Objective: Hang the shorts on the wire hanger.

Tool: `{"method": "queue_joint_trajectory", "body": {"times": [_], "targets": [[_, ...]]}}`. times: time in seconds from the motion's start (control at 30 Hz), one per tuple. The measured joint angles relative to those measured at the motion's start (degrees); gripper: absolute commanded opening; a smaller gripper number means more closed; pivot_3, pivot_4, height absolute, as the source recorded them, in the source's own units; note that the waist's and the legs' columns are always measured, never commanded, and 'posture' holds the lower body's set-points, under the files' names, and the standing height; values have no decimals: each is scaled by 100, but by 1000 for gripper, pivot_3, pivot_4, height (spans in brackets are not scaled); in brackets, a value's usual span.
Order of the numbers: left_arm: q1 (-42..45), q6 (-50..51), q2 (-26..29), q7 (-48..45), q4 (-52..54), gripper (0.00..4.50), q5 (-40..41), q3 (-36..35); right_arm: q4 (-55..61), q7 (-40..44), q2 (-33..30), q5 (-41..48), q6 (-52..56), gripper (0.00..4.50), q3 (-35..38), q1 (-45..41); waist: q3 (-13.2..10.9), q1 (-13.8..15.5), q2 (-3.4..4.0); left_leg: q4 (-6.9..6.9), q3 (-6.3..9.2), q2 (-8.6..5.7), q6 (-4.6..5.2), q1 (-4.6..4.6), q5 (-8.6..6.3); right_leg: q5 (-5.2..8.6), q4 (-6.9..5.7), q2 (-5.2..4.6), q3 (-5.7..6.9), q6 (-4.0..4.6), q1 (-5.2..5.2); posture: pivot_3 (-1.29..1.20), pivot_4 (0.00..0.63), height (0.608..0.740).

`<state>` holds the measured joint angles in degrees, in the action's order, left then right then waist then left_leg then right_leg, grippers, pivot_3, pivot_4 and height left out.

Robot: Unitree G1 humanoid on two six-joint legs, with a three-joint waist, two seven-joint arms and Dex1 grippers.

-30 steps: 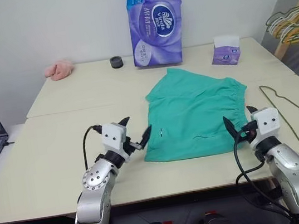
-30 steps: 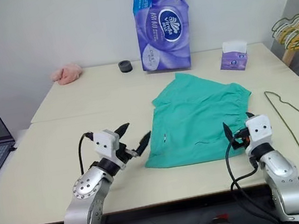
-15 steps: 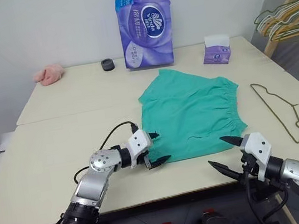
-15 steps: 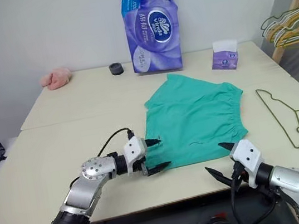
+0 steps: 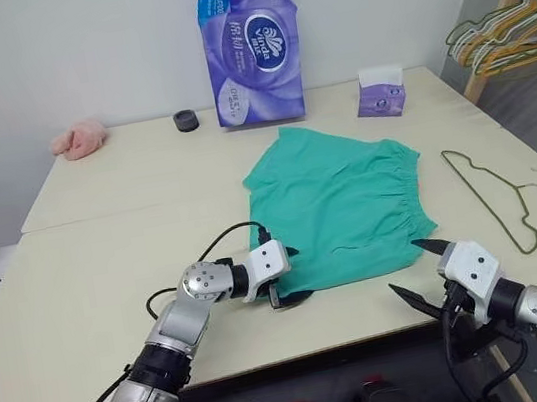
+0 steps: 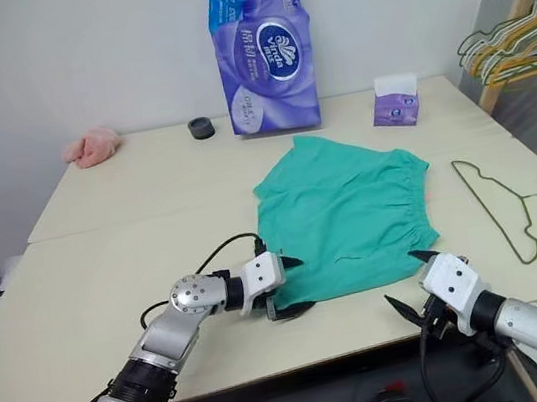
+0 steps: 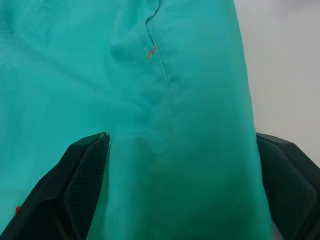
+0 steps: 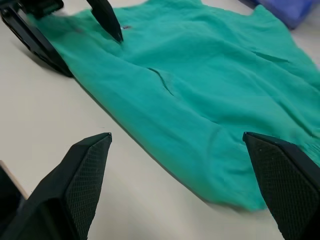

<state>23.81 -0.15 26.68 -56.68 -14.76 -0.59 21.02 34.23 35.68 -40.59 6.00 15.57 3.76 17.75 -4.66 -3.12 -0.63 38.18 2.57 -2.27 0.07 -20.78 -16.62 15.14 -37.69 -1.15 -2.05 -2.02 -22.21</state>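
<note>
Desk [image 5: 103, 246]: I see cream top, white wall behind.
Shorts [image 5: 334, 201]: flat, centre.
Wire hanger [image 5: 496, 197]: at their 3 o'clock.
Left hand [image 5: 285, 277]: fingers apart, straddling near hem.
Right hand [image 5: 422, 269]: spread wide, empty, 5 o'clock.

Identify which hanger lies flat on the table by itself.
The thin olive-green wire hanger, right of the shorts; the other hangers hang bunched beyond the table.

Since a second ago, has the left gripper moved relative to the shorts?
Yes. The left gripper has closed in from beside the shorts onto their near left corner, its open fingers now straddling the hem.
</note>
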Motion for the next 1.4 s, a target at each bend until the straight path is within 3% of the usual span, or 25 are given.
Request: {"method": "queue_joint_trajectory", "body": {"times": [0.27, 0.4, 0.67, 0.77, 1.13, 1.27, 1.4], "targets": [[64, -127, -21, 107, -250, 1285, -33, -115, -1927, -82, -1363, -2102, -1934, 4500, -586, -843, 25, -30, -10, -4, -25, 0, 1, 7, 0, -2, -3, 4, -19, 0, -4, -172, 29, 740], [58, -38, -24, 92, -233, 76, 66, -191, -2839, -196, -1440, -2688, -2810, 4500, -989, -1620, 25, -42, -11, -4, -27, 1, 1, 8, 0, -14, -3, 4, -23, 20, -4, -170, 29, 740], [65, 127, -20, -57, -35, 30, 219, -309, -3892, -401, -1063, -3646, -3758, 4500, -1776, -2937, 55, -154, -48, -3, -25, 3, 1, 13, 0, -19, -9, 4, -22, 28, -1, -161, 22, 740], [66, 297, -6, -141, 133, 0, 298, -334, -4221, -511, -784, -3859, -3888, 3909, -1990, -3275, 73, -190, -62, -3, -23, 3, 1, 14, 0, -19, -13, 4, -22, 29, -1, -153, 23, 740], [-198, 1388, 538, -781, 1120, 0, 738, -338, -4680, -700, -390, -3871, -3979, 56, -2158, -3569, 76, -202, -56, -2, -23, 1, 1, 12, -1, -19, -21, 0, -26, 31, -6, -148, 25, 740], [-357, 1794, 767, -1033, 1560, 0, 976, -339, -4361, -635, -389, -3599, -3921, 16, -2009, -3426, 76, -202, -57, -2, -22, 1, 2, 11, -1, -19, -22, 0, -25, 31, -6, -155, 30, 740], [-864, 2656, 1551, -1679, 2454, 0, 1590, -334, -3629, -294, -610, -3137, -4025, 16, -1909, -2920, 62, -208, -47, -7, -22, 3, 4, 13, -4, -13, -24, 0, -25, 33, -7, -159, 50, 740]]}}
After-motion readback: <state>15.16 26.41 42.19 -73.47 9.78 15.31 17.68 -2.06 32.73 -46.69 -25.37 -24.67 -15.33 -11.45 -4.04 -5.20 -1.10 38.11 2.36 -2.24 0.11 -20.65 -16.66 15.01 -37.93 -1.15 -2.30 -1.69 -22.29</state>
